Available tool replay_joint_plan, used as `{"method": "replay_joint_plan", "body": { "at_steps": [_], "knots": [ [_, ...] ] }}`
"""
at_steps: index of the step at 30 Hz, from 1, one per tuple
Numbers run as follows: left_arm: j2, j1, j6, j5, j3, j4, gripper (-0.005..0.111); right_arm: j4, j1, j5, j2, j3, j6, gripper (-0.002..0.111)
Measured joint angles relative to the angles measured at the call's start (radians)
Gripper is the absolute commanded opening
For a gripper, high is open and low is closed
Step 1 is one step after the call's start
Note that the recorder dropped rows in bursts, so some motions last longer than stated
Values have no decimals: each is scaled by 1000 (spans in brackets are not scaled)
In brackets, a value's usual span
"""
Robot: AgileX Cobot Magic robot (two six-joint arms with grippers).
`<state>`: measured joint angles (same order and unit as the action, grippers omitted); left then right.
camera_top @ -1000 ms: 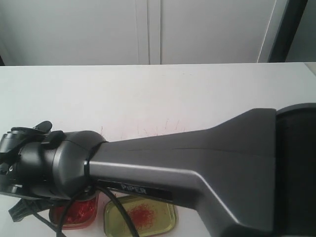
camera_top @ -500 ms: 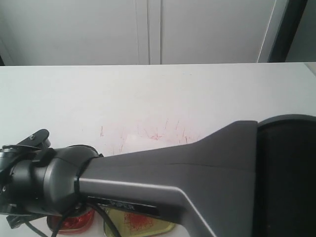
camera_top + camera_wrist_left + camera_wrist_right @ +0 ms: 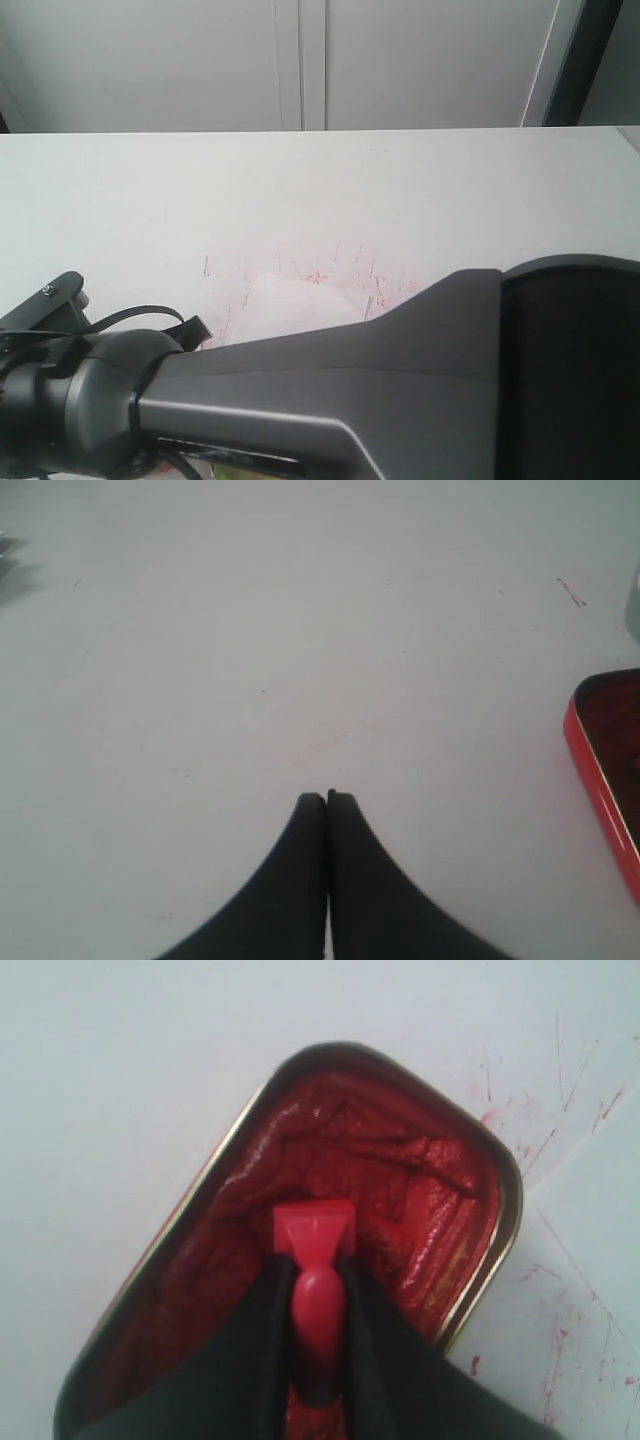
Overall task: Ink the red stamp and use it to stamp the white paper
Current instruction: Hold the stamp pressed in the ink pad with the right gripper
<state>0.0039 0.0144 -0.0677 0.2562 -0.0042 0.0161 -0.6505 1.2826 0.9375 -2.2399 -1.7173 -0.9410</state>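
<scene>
inking is under way: the right gripper clamps the red stamp, base down in the ink tin; the white paper beside that tin looks unstamped, and the left gripper is pinched together, empty.

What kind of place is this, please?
Probably a robot test bench: a white table streaked with red ink, white cabinet doors behind, and a robot arm whose jaws hold the red stamp in an ink tin.

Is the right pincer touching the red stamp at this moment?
Touching. The right wrist view shows it: the right pincer has its black fingers pressed against both sides of the red stamp at the handle, with no gap visible.
</scene>
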Motion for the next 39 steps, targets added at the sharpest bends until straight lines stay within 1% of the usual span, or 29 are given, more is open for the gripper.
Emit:
{"method": "replay_joint_plan", "body": {
  "at_steps": [6,15,39],
  "knots": [
    [0,0,0,0,0,0,0,-10,2,18,-6,24,-2,0],
    [0,0,0,0,0,0,0,-50,2,20,-6,30,-68,0],
    [0,0,0,0,0,0,0,-78,8,35,22,30,-87,0]
  ]
}}
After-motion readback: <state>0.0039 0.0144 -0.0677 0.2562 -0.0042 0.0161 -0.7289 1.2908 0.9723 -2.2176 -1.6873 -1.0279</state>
